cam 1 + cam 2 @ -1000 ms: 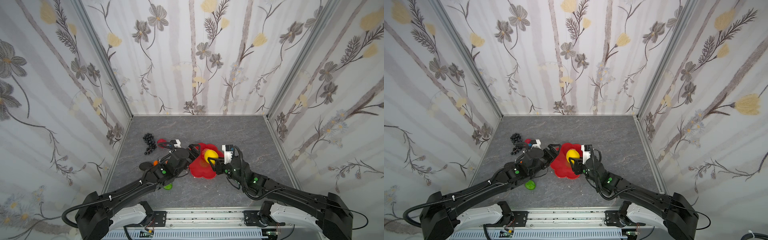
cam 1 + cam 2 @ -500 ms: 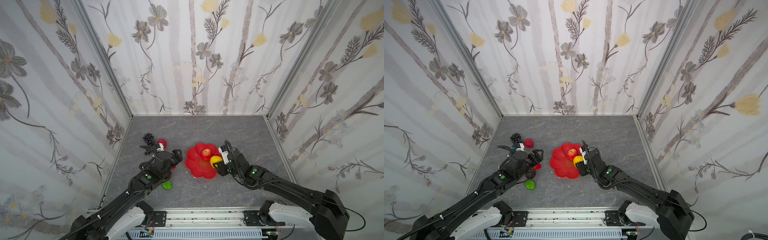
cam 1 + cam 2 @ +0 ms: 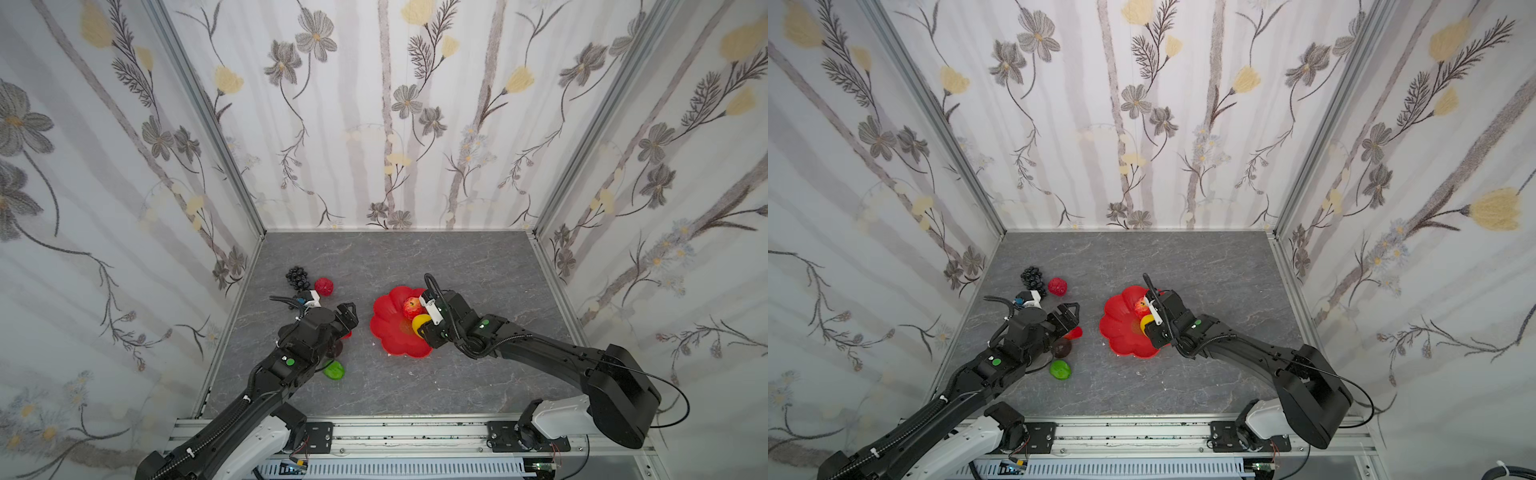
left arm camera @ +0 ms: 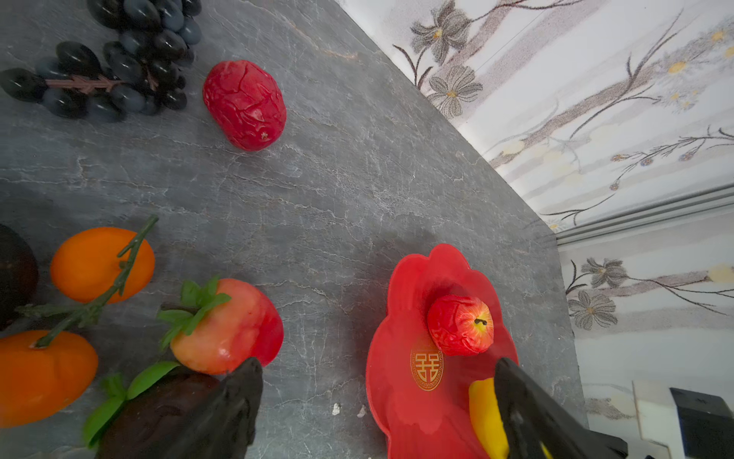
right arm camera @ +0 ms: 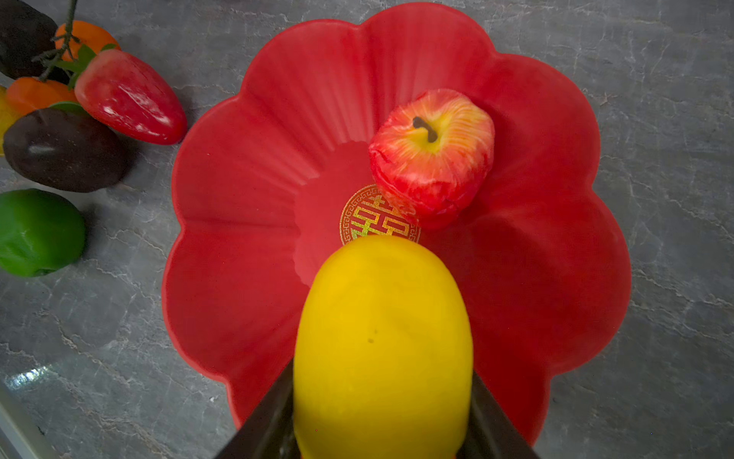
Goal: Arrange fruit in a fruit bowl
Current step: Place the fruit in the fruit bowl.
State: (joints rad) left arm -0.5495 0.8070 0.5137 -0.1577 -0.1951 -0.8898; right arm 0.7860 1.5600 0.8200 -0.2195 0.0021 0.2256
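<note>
The red scalloped fruit bowl (image 3: 388, 345) (image 5: 258, 198) sits mid-table with a red apple (image 3: 411, 307) (image 5: 433, 155) in it beside the gold emblem. My right gripper (image 3: 422, 330) (image 5: 382, 371) is shut on a yellow lemon (image 5: 383, 349) (image 3: 1146, 323), held just above the bowl's near half. My left gripper (image 3: 350, 316) (image 4: 377, 365) is open and empty. It hovers left of the bowl over the strawberry (image 4: 230, 330) (image 5: 127, 95). Two oranges (image 4: 99, 262) on a green stem, a dark avocado (image 5: 63, 149) and a green lime (image 3: 333, 369) lie by it.
A black grape bunch (image 3: 297, 277) and a bumpy red fruit (image 3: 323, 286) lie further back on the left, near the left wall. Patterned walls close the grey table on three sides. The left arm hides part of the fruit cluster in both top views.
My left gripper let go of the apple in the bowl, drew back left to the strawberry and opened a little wider. My right gripper kept the lemon, staying over the bowl.
</note>
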